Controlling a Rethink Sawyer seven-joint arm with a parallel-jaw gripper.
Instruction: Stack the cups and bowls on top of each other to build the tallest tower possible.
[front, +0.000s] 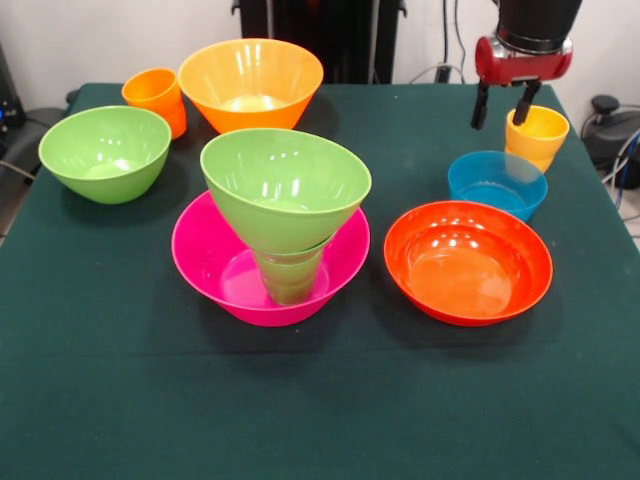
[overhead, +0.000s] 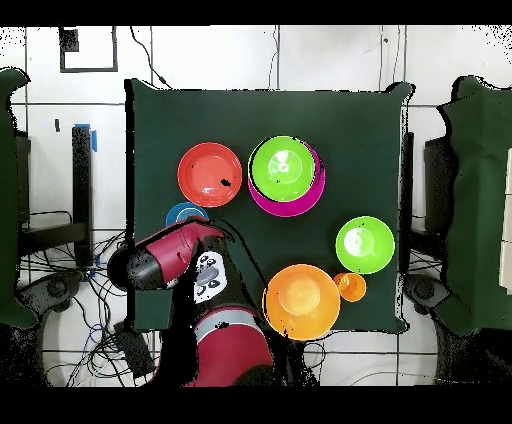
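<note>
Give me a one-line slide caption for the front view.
Open gripper hovers over the yellow cup; a green bowl tops a green cup in the pink bowl.

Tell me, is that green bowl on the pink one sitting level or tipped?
Tipped. The green bowl perches on a green cup inside the pink bowl, its rim slanting down to one side.

I saw a dark green cloth-covered table (front: 100, 400); a plain white wall (front: 90, 35) behind; pale tiled floor (overhead: 330, 60) with loose black cables (overhead: 100, 335).
</note>
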